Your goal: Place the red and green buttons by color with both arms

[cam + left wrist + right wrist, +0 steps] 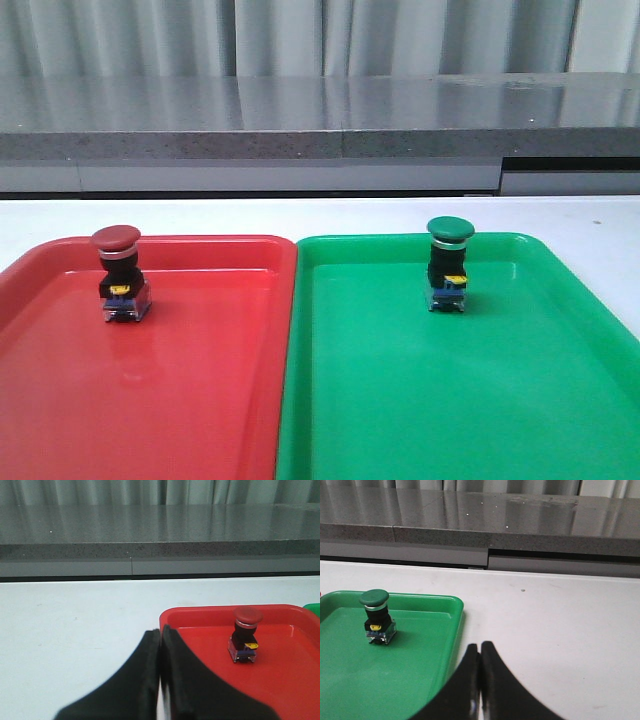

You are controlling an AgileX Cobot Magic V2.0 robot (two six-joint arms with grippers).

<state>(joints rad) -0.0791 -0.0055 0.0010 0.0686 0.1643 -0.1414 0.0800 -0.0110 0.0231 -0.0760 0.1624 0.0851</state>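
Buttons look light, rigid and top-heavy; the black body under the cap seems the best grip, the glossy cap likely slippery. Red button [120,273] stands upright in the red tray [60,400], green button [448,263] in the green tray [560,400], both towards the table's far edge. Left gripper [161,645] and right gripper [480,657] are closed, empty. White table [590,215]; grey counter [320,115] behind.

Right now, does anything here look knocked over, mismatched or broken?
Nothing stands out. The red button stands upright in the red tray, the green button upright in the green tray; colors match, nothing spilled.
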